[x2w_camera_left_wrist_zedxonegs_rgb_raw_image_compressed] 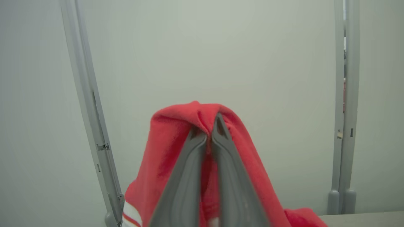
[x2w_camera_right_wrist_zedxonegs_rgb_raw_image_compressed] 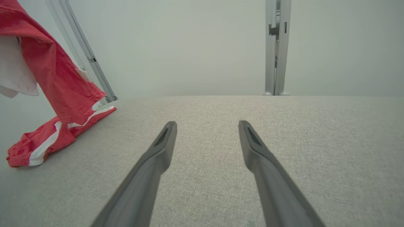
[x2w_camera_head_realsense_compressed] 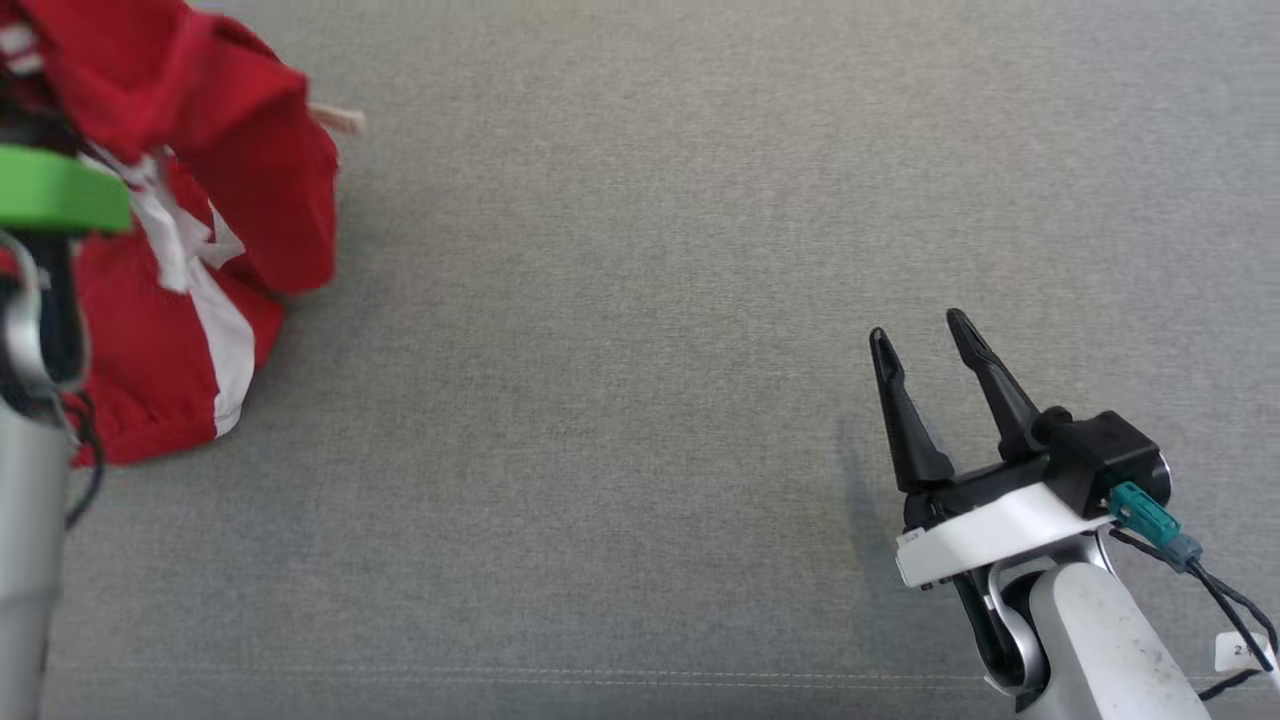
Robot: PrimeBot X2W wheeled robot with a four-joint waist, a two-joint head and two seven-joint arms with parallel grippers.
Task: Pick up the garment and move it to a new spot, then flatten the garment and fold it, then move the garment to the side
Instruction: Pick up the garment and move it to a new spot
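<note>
The garment (x2w_camera_head_realsense_compressed: 190,260) is red with white stripes and hangs bunched at the far left of the head view, its lower end resting on the grey table (x2w_camera_head_realsense_compressed: 640,400). My left gripper (x2w_camera_left_wrist_zedxonegs_rgb_raw_image_compressed: 209,132) is shut on a fold of the garment (x2w_camera_left_wrist_zedxonegs_rgb_raw_image_compressed: 176,138), which drapes over both fingers. In the right wrist view the garment (x2w_camera_right_wrist_zedxonegs_rgb_raw_image_compressed: 60,82) hangs at the left, its lower part trailing on the table. My right gripper (x2w_camera_head_realsense_compressed: 925,335) stands open at the lower right, well away from the cloth, with nothing between its fingers (x2w_camera_right_wrist_zedxonegs_rgb_raw_image_compressed: 164,138).
Grey fabric covers the table (x2w_camera_right_wrist_zedxonegs_rgb_raw_image_compressed: 284,142) across the middle and right. A pale wall with metal frame posts (x2w_camera_right_wrist_zedxonegs_rgb_raw_image_compressed: 277,47) stands behind the far edge. A green band (x2w_camera_head_realsense_compressed: 55,190) on my left arm sits in front of the cloth.
</note>
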